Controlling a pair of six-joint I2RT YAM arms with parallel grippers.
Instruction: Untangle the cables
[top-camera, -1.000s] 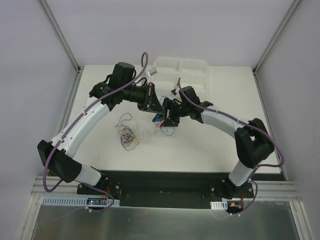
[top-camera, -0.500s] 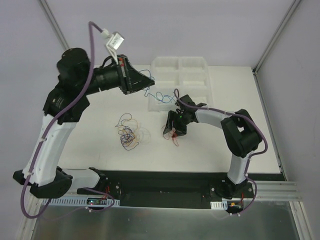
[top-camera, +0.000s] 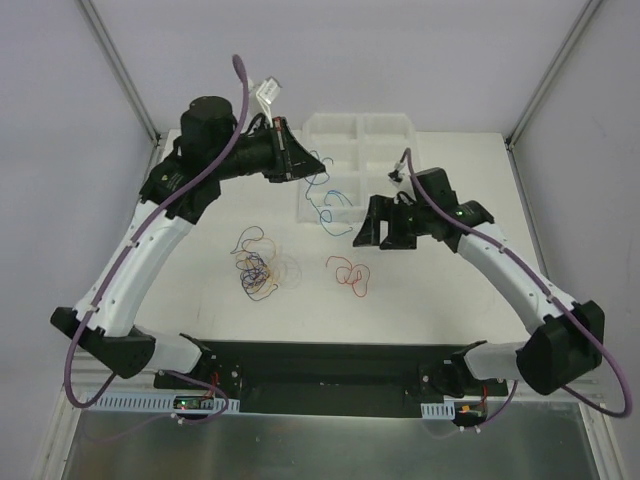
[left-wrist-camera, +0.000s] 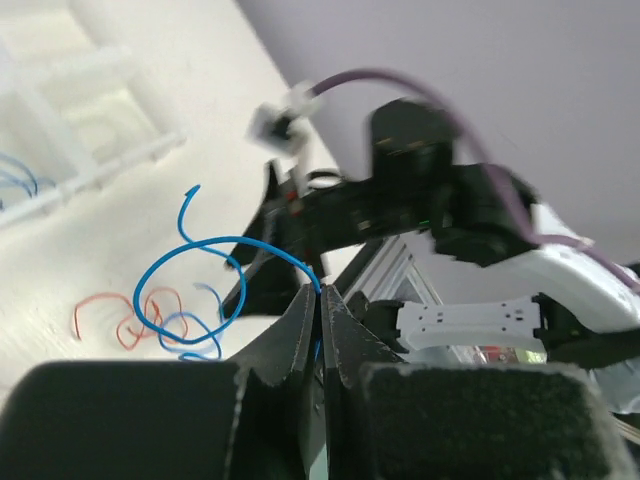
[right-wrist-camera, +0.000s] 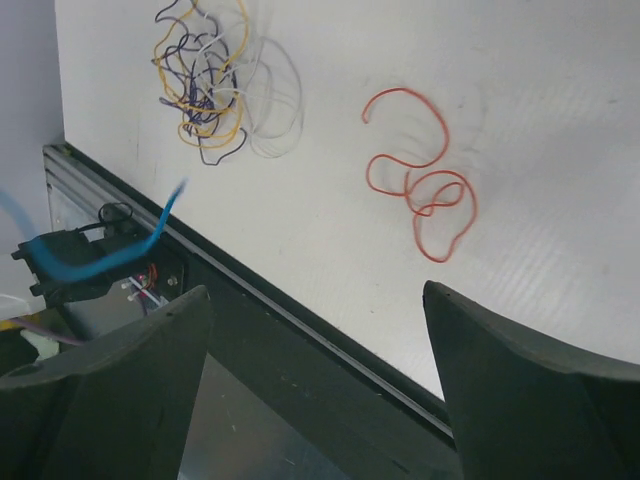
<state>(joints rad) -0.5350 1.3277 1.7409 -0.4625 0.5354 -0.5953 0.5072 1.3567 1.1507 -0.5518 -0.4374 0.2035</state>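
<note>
My left gripper hangs above the table's back, shut on one end of a blue cable that dangles in curls over the white tray's near edge. The left wrist view shows the jaws pressed together on the blue cable. A red cable lies alone on the table, curled in loops, also seen as the red cable in the right wrist view. My right gripper hovers open just right of it, nothing between its fingers. A tangle of yellow, dark and white cables lies to the left.
A white compartment tray stands at the back centre. The black base rail runs along the near edge. Frame posts stand at both back corners. The right arm's body shows beyond the left gripper.
My right gripper has opened, left the red cable lying on the table, and drawn back to the right. The left arm pulled the blue cable up and away toward the tray.
</note>
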